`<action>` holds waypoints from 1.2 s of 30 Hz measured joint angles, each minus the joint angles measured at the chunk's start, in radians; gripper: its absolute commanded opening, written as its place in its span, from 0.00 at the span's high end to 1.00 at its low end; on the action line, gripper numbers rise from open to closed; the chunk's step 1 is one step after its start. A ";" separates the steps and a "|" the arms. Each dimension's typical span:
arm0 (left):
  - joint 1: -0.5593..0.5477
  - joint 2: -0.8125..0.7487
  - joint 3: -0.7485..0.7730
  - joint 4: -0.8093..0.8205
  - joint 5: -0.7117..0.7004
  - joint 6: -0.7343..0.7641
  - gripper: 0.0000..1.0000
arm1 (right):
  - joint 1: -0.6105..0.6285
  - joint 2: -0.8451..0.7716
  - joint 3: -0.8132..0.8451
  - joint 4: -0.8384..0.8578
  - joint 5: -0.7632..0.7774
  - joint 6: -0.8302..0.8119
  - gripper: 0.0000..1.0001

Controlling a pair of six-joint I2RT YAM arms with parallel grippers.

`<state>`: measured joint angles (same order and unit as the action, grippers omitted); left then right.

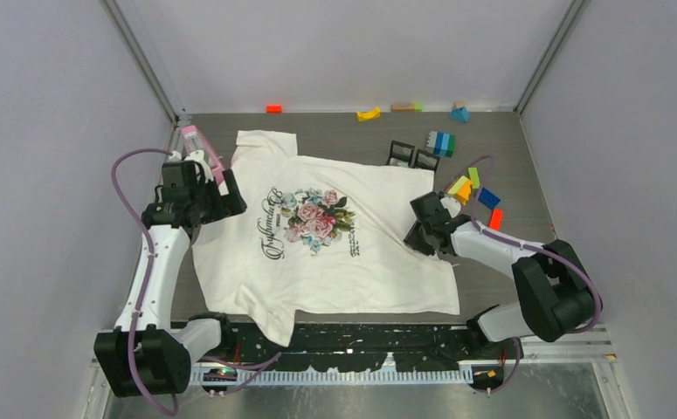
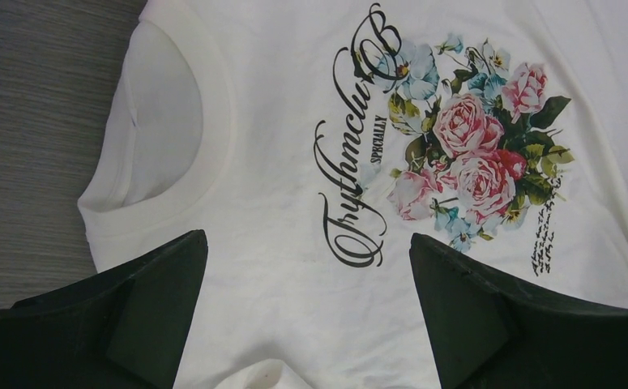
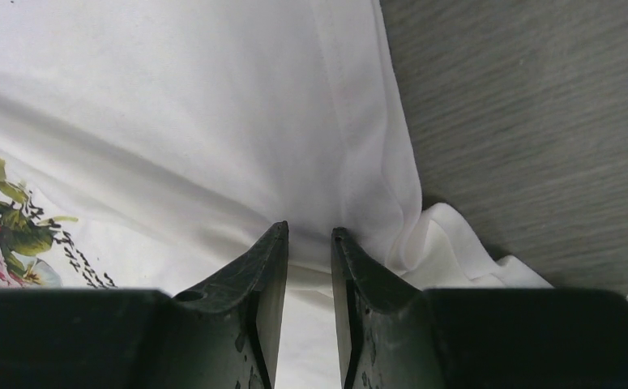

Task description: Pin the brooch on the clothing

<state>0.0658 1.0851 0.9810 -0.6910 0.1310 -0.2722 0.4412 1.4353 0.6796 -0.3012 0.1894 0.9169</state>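
Observation:
The white T-shirt (image 1: 378,253) lies flat on the grey table, collar to the left, with its rose print (image 1: 315,218) and dark lettering facing up. My left gripper (image 1: 230,202) hovers over the collar end. In the left wrist view it (image 2: 306,243) is wide open and empty above the shirt (image 2: 278,121), beside the neckline (image 2: 213,121). My right gripper (image 1: 417,229) is at the shirt's right edge. In the right wrist view its jaws (image 3: 310,231) are nearly closed, pinching bunched white fabric (image 3: 173,97). I see no brooch in any view.
Coloured blocks (image 1: 470,185) lie by the right arm and along the back wall (image 1: 369,113). Two black square frames (image 1: 413,155) and a blue-green block stack (image 1: 441,142) sit behind the shirt. A pink and clear object (image 1: 202,147) sits by the left arm.

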 measured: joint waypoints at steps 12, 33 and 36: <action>0.000 -0.020 -0.004 -0.002 -0.017 0.006 0.00 | 0.120 -0.194 -0.107 -0.174 0.035 0.164 0.65; 0.000 -0.045 -0.016 -0.002 -0.060 0.021 0.00 | -0.053 0.142 0.411 -0.264 0.171 -0.297 0.35; 0.000 -0.044 -0.017 -0.002 -0.071 0.024 0.00 | -0.095 0.259 0.492 -0.235 0.150 -0.369 0.37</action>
<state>0.0658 1.0409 0.9642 -0.6930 0.0601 -0.2485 0.3466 1.6939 1.1717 -0.5362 0.3393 0.5476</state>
